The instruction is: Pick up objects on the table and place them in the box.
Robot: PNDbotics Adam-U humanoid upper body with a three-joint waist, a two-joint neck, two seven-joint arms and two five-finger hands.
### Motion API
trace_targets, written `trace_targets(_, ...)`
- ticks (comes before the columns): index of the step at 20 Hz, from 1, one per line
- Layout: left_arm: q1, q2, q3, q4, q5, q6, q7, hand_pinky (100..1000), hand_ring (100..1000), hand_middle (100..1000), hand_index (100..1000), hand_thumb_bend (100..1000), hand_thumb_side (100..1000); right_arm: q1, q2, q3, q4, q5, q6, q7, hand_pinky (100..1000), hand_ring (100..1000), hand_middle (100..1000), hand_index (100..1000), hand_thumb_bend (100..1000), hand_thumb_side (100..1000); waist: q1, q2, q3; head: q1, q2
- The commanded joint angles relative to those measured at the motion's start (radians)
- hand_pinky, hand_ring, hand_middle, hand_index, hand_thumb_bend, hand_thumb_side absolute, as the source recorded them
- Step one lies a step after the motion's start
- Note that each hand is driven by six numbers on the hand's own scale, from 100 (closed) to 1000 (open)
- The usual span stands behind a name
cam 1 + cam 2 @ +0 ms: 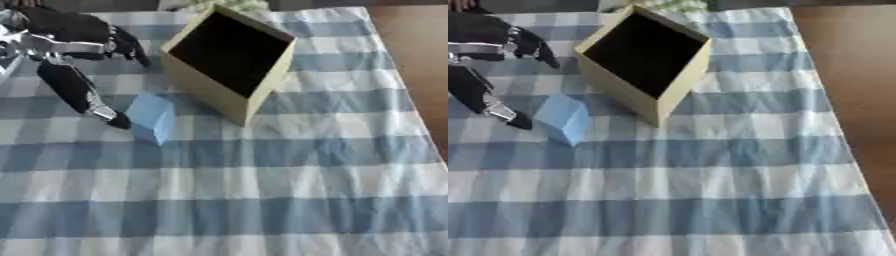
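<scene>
Lying beside left hand [74, 75]: blue block [150, 117].

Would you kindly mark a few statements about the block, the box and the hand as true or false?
1. The blue block lies inside the box. False: it is on the cloth, left of the box.
2. The box is open at the top. True.
3. The left hand has lifted the block. False: its fingers are spread beside the block.
4. The cloth is blue and white checked. True.
</scene>
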Motion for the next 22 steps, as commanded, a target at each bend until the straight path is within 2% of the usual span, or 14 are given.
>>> trace_targets(1, -0.025, 0.001, 0.005, 0.023, 0.001, -0.053, -0.062, 724, 839, 833, 899, 671, 685, -0.007, -0.010, -0.013, -0.008, -0.010, 0.002, -0.006, 733, 692, 623, 827, 100, 888, -0.002, -0.018, -0.003, 0.006, -0.001)
trace_targets(10, -0.027, -0.044, 0.004, 0.121, -0.074, -0.073, -0.040, 727, 853, 853, 895, 689, 688, -0.008, -0.001, -0.019, -0.010, -0.017, 0.005, -0.009, 732, 690, 620, 826, 100, 892, -0.006, -0.006, -0.018, 0.015, -0.010)
trace_targets(16, -0.023, -0.054, -0.007, 0.147, -0.082, -0.106, -0.063, 736, 862, 866, 897, 653, 662, -0.009, -0.001, -0.024, -0.009, -0.020, 0.008, -0.013, 730, 688, 618, 826, 100, 893, -0.008, 0.003, -0.025, 0.020, -0.008)
trace_targets(22, -0.025, -0.064, -0.001, 0.167, -0.106, -0.114, -0.059, 726, 856, 859, 890, 669, 657, -0.010, 0.005, -0.027, -0.009, -0.024, 0.011, -0.017, 730, 686, 616, 825, 100, 895, -0.009, 0.009, -0.029, 0.025, -0.011)
